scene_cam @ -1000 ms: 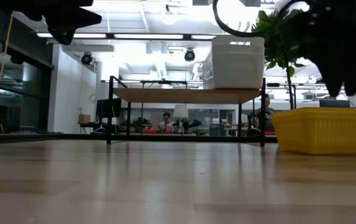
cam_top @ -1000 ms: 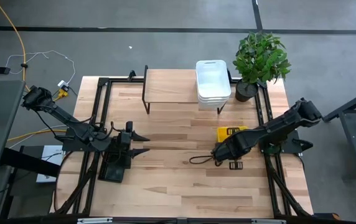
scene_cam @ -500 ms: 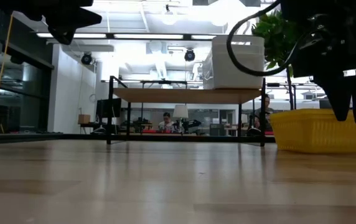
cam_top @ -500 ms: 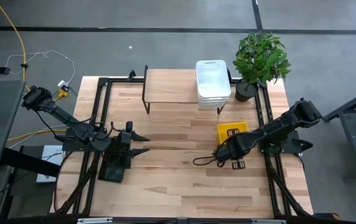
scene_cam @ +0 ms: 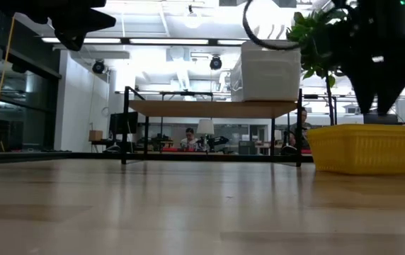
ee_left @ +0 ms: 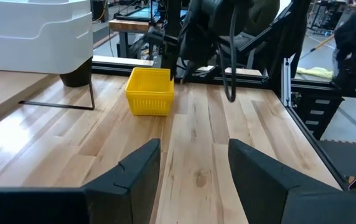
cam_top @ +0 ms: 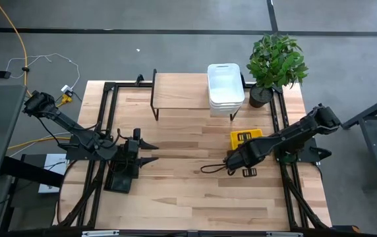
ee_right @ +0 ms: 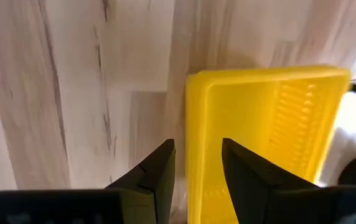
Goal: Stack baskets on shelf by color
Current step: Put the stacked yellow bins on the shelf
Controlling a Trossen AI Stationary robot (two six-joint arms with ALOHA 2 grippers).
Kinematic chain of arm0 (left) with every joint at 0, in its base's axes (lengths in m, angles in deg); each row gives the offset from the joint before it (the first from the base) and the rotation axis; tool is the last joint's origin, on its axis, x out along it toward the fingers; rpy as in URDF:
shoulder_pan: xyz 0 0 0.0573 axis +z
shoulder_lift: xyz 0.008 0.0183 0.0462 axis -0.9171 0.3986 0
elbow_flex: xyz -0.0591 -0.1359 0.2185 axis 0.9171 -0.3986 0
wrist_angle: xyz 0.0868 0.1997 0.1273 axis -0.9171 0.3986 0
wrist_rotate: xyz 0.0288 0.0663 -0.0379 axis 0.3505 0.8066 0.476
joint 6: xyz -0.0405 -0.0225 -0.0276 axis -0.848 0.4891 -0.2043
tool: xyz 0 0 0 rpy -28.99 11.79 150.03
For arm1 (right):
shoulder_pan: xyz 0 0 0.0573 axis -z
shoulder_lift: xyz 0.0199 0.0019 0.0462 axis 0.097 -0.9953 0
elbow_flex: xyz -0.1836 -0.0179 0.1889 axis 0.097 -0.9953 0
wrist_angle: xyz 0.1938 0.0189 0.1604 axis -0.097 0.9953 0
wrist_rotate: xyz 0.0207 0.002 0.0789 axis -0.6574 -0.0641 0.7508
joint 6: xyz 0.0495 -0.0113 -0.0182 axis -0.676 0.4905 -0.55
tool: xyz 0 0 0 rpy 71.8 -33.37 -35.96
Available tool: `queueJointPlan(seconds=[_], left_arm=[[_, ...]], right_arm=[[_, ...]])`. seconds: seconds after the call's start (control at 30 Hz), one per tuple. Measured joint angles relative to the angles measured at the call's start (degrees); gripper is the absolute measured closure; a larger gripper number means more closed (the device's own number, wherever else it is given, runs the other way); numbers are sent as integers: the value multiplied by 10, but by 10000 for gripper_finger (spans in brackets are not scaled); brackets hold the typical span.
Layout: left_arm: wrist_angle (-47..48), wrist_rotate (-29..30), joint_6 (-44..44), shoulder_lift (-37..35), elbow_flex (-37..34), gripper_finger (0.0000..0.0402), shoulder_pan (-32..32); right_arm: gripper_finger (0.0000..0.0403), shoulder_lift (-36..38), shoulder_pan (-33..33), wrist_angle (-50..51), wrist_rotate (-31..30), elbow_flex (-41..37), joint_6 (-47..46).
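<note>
We saw the right end effector (ee_right: 196, 163), part-open and empty, straddling the near rim of the yellow basket (ee_right: 265, 137), far nearer than the part-open left end effector (ee_left: 193, 158).

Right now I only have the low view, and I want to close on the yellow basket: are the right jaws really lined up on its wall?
Observer: Yes. In the right wrist view, the right gripper has its jaws open, one on each side of the yellow basket's rim.
Operator: Where are the white ones on the shelf?
Observer: From above, the white baskets sit stacked on the right end of the shelf.
Operator: And the other arm?
Observer: The left gripper is at the left side of the table, jaws open and holding nothing.
</note>
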Motion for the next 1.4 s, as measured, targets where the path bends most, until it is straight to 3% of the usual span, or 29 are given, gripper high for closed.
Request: queueJointPlan(seconds=[0.57,0.83,1.0,1.2,1.4], left_arm=[[0,0,-1,0,0,225,0],[0,0,-1,0,0,225,0],[0,0,-1,0,0,225,0],[0,0,-1,0,0,225,0],[0,0,-1,0,0,225,0]], right_arm=[[284,0,4,-47,18,-126,-16],[301,0,4,-85,23,-136,-25],[388,-1,4,-83,47,-99,-37],[392,-1,-6,-130,46,4,-86],[395,-6,-8,-327,14,122,-80]])
